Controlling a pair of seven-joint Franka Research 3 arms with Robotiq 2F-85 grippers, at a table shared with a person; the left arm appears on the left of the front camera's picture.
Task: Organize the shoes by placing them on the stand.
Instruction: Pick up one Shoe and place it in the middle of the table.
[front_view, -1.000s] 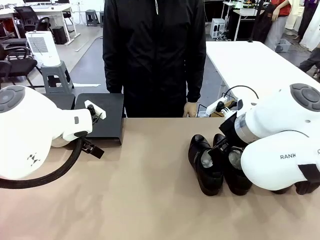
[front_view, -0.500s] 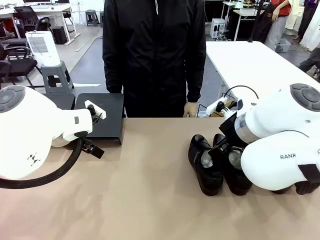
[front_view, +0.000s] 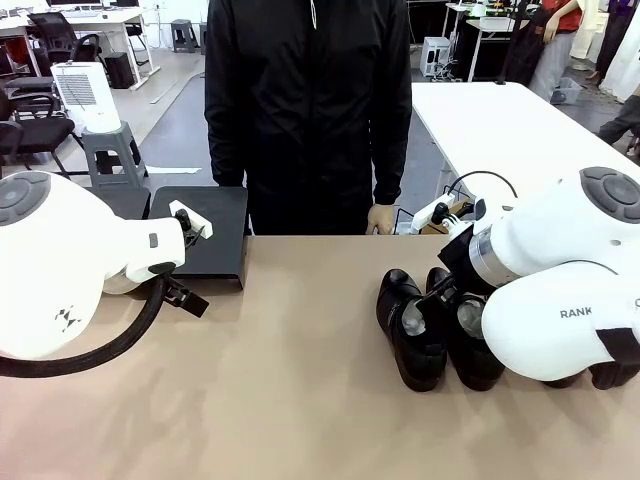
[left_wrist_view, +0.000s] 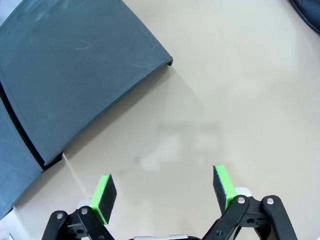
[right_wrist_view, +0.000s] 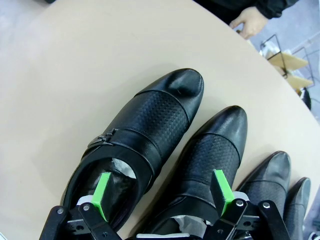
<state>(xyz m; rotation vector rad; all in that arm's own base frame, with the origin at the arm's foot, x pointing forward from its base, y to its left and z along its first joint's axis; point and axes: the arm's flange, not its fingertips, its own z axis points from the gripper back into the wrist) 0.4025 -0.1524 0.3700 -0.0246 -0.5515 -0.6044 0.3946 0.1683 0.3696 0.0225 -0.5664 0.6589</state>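
Observation:
Several glossy black shoes lie side by side on the right of the tan table, toes pointing to the far side. The two leftmost shoes (front_view: 410, 330) (front_view: 465, 340) lie in the open, and my right arm covers the others. My right gripper (right_wrist_view: 162, 193) hangs open just above the heel ends of a buckled shoe (right_wrist_view: 145, 130) and its neighbour (right_wrist_view: 212, 155), both with white paper inside. Two more shoes (right_wrist_view: 267, 180) (right_wrist_view: 297, 200) lie beyond them. The black sloped stand (front_view: 205, 235) sits at the far left. My left gripper (left_wrist_view: 163, 192) is open over bare table next to the stand (left_wrist_view: 75, 70), beside a second platform (left_wrist_view: 15, 160).
A person in a black jacket stands at the far edge, one hand (front_view: 381, 217) by the table rim near the shoes. A grey step stool (front_view: 108, 150) with a white appliance stands behind the stand. A white table (front_view: 510, 130) is at the back right.

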